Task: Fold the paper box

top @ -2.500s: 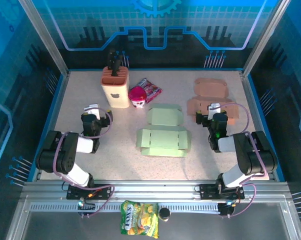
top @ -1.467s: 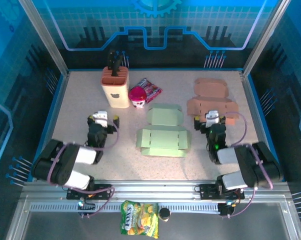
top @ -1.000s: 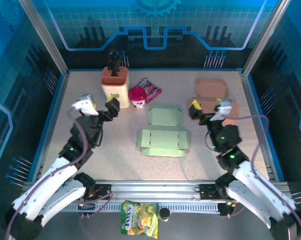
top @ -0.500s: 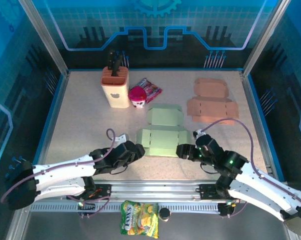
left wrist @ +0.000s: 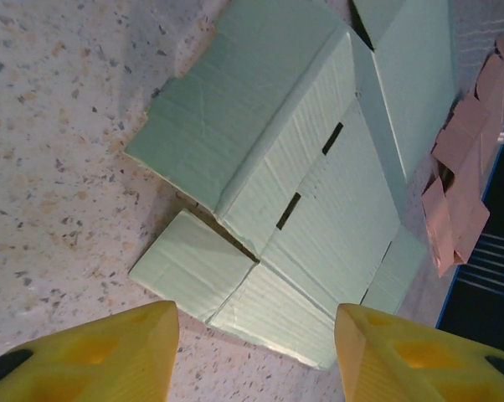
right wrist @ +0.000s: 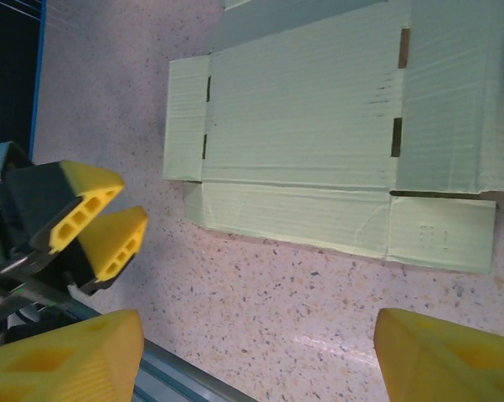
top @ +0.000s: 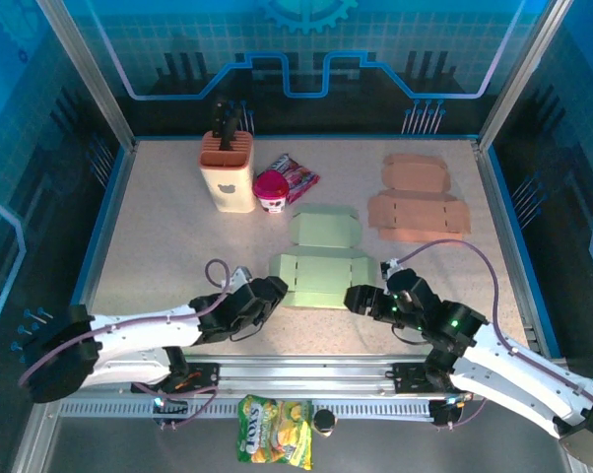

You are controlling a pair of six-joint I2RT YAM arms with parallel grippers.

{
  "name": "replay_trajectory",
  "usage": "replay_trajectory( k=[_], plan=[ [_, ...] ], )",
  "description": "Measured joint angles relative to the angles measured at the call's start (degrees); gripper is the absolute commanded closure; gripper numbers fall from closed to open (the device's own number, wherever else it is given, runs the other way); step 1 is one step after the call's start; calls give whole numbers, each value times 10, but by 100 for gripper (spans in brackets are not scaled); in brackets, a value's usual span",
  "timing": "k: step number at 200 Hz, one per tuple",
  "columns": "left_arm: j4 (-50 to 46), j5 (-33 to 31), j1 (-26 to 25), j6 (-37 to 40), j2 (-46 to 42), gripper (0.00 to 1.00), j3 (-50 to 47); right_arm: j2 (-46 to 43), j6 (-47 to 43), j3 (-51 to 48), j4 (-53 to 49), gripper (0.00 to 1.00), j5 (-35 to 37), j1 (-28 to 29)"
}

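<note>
Both arms have come down from their folded rest at the sides of the table [top: 159, 227] and now lie stretched low over its near part, tips pointing in at the green paper box [top: 321, 279]. That box has not shifted: it lies flat and unfolded at the middle of the table, flaps spread, slots showing in its panels.

From the top camera I see my left gripper [top: 269, 294] just beside the box's near left corner and my right gripper [top: 360, 299] just beside its near right corner. Whether either one touches the card I cannot tell.

On the left wrist camera the left gripper [left wrist: 254, 335] has its yellow fingers parted with nothing between them. The box [left wrist: 319, 193] lies just ahead, its near corner flap closest. On the right wrist camera the right gripper [right wrist: 256, 352] stands wide apart, also empty, with the box [right wrist: 319, 126] beyond it. The left arm's yellow fingertips [right wrist: 110, 239] show near the box's other near corner.

At the back of the box lies its narrower green lid flap [top: 323, 229], joined to it. One unfolded peach box lies flat at the far right. At the far left stand a cream knife block [top: 228, 173], a pink cup [top: 271, 191] beside it and a sweet wrapper [top: 296, 175] just behind the cup. A yellow snack bag [top: 275, 443] lies on the rail in front of the arm bases.
</note>
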Motion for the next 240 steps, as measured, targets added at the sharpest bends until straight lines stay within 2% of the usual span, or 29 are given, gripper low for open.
replay_trajectory(
  k=[29, 111, 157, 190, 217, 240],
  plan=[
    [43, 20, 24, -15, 41, 50, -3, 2, 2, 0, 8, 27, -2, 0],
    [85, 39, 48, -19, 89, 57, -3, 2, 17, -27, 32, 26, -17, 2],
    [96, 39, 57, -17, 99, 67, -3, 2, 26, -35, 48, 26, -22, 2],
    [114, 39, 61, -18, 114, 69, -3, 2, 41, -57, 71, 26, -32, 2],
    [128, 39, 62, -16, 121, 80, -3, 2, 58, -77, 93, 25, -37, 2],
    [141, 38, 62, -18, 124, 97, -3, 2, 76, -93, 119, 24, -46, 2]
  ],
)
